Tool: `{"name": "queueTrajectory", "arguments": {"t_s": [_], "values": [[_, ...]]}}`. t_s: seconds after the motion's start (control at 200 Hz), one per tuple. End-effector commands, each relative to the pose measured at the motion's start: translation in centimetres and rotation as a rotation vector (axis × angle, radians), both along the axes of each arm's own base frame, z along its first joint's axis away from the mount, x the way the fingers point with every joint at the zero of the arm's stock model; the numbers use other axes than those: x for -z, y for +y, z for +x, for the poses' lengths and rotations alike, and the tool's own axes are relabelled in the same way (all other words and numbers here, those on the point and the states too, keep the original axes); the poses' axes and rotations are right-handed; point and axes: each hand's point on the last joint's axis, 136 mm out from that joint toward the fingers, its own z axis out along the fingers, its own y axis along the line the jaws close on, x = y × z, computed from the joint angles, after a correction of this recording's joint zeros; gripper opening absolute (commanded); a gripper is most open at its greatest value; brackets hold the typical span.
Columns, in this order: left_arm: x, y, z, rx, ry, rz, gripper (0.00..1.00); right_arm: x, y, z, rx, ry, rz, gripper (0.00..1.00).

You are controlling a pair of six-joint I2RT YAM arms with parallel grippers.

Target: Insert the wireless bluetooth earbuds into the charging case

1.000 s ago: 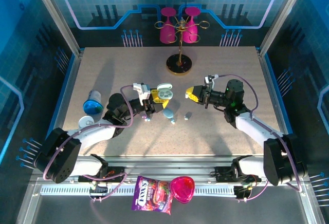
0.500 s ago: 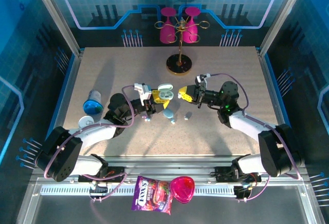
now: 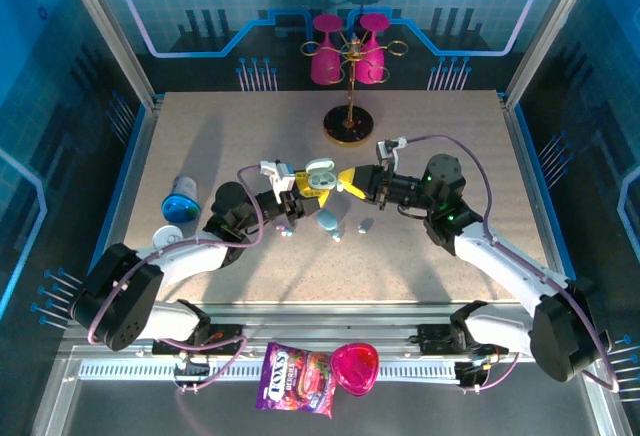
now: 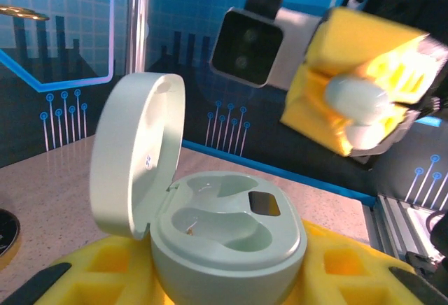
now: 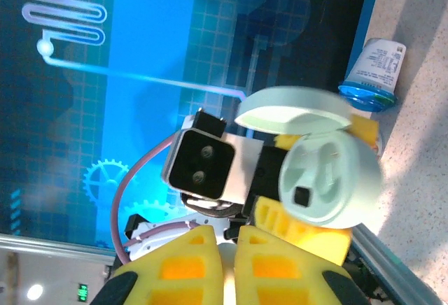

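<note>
The white-shelled, black-jointed left arm [image 3: 185, 256] reaches high from its base at the near left toward the middle. The left gripper [image 3: 303, 188] has yellow foam-padded fingers, clamped on the base of a pale green pebble-shaped charging case [image 4: 224, 235]. The matching right arm [image 3: 495, 254] stretches in from the near right with its wrist about level, pointing left. The right gripper [image 3: 350, 180] pinches a small whitish plastic earbud [image 4: 353, 97] between its closed yellow pads, its tip just beside the left gripper.
</note>
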Motion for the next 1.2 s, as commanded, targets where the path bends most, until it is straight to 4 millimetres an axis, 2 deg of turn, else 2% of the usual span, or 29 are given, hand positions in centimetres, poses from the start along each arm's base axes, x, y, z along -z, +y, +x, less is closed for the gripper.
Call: {"name": "queueTrajectory", "arguments": {"t_s": [0.0, 0.155, 0.215, 0.235, 0.25, 0.275, 0.715, 1.196], "values": [[-0.9, -0.4, 0.3, -0.024, -0.068, -0.002, 0.14, -0.4, 0.5, 0.2, 0.047, -0.062, -0.080, 0.07], [-1.2, -1.0, 0.2, -0.030, -0.083, -0.002, 0.14, -1.5, 1.4, 0.1, 0.047, -0.110, -0.103, 0.07], [-1.3, -1.2, 0.0, -0.023, -0.086, -0.005, 0.14, -1.4, 1.7, 0.2, 0.052, -0.128, -0.126, 0.07], [-1.3, -1.2, 0.0, -0.023, -0.088, -0.006, 0.14, -0.5, 1.7, 0.2, 0.053, -0.107, -0.154, 0.07], [-1.4, -1.3, -0.1, -0.019, -0.089, -0.007, 0.14, -1.4, 1.8, 0.2, 0.055, -0.128, -0.151, 0.07], [-1.5, -1.3, -0.1, -0.020, -0.091, -0.008, 0.14, -1.5, 1.9, 0.2, 0.055, -0.136, -0.165, 0.07], [-2.2, -1.6, -0.4, -0.017, -0.109, -0.022, 0.14, 0.0, 2.8, 0.9, 0.092, -0.193, -0.358, 0.08], [-2.2, -2.2, -0.8, -0.006, -0.122, -0.011, 0.14, 1.5, 3.4, 1.4, 0.089, -0.187, -0.421, 0.09]]}}
